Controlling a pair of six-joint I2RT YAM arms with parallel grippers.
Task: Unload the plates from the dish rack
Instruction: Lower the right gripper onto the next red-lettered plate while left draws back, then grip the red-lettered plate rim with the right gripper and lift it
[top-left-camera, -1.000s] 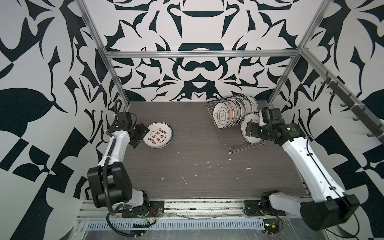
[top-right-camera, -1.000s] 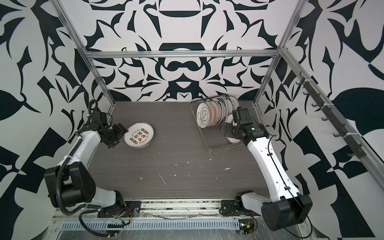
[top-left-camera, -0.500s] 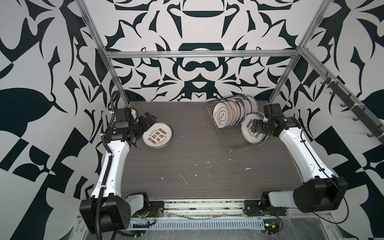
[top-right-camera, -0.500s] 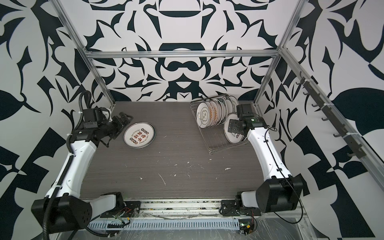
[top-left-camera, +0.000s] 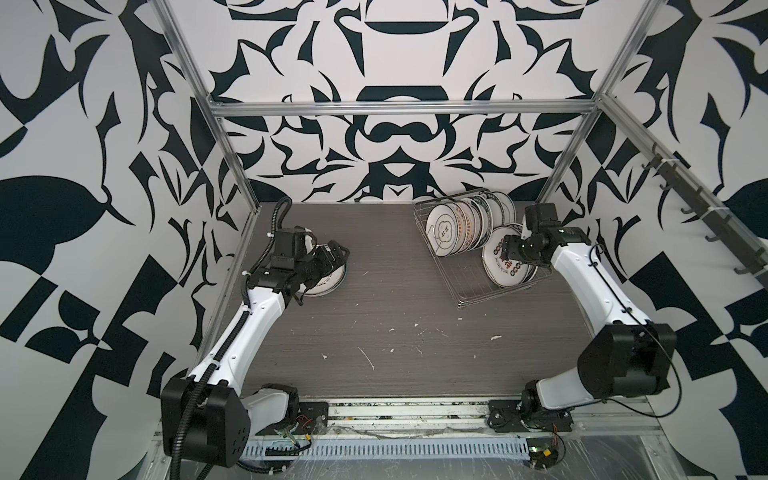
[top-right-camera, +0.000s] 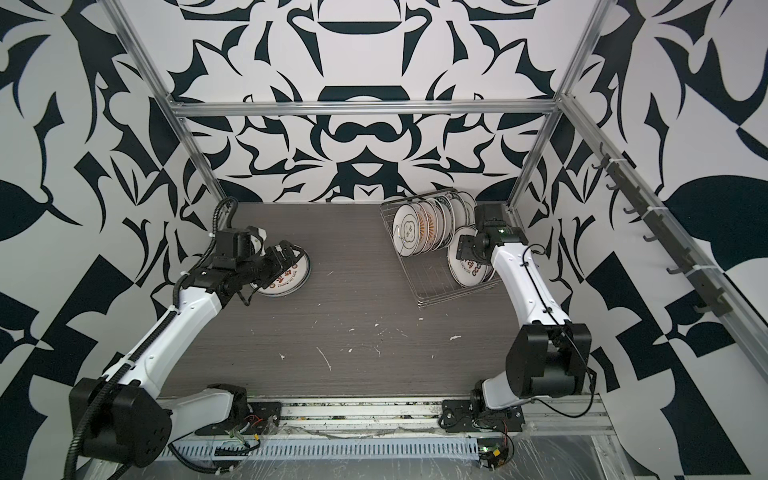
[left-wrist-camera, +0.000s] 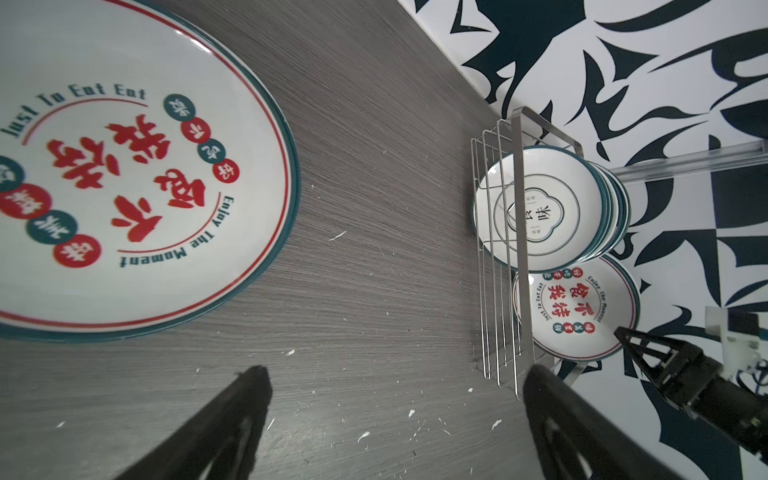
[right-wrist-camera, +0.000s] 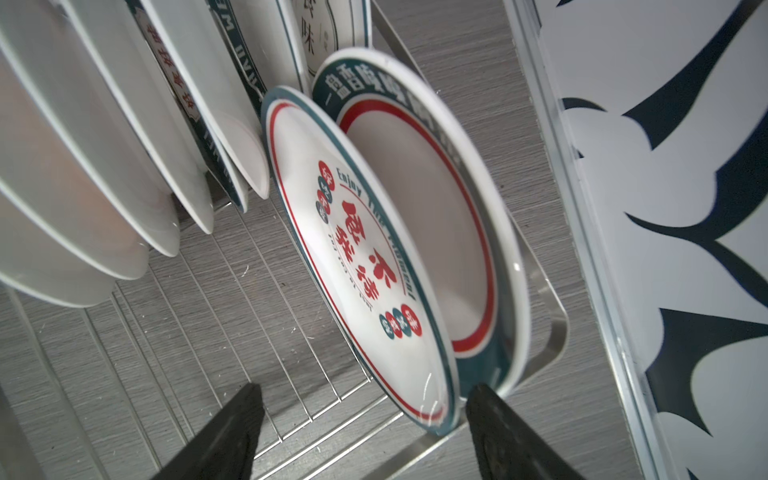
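Observation:
The dish rack (top-left-camera: 473, 286) (top-right-camera: 436, 286) stands at the back right with a row of upright plates (top-left-camera: 461, 226) (top-right-camera: 424, 224). A large red-lettered plate (top-left-camera: 505, 266) (right-wrist-camera: 353, 249) leans at the rack's right end, in front of a teal-banded plate (right-wrist-camera: 436, 208). My right gripper (top-left-camera: 509, 251) (right-wrist-camera: 363, 388) is open around the lettered plate's rim, with one finger close beside the rim and the other well clear. One more lettered plate (top-left-camera: 328, 278) (left-wrist-camera: 124, 187) lies flat on the table at left. My left gripper (top-left-camera: 336, 253) (left-wrist-camera: 397, 370) hovers over it, open and empty.
The rack (left-wrist-camera: 515, 249) sits close to the right frame post (top-left-camera: 569, 166) and the patterned back wall. White flecks dot the dark wood table (top-left-camera: 395, 332). In the left wrist view the right gripper (left-wrist-camera: 648, 353) shows beside the rack's lettered plate (left-wrist-camera: 575, 307).
My left gripper has opened wide and swung from the flat plate's left edge to above it. My right gripper has shifted along the leaning plate's rim and its jaws have narrowed.

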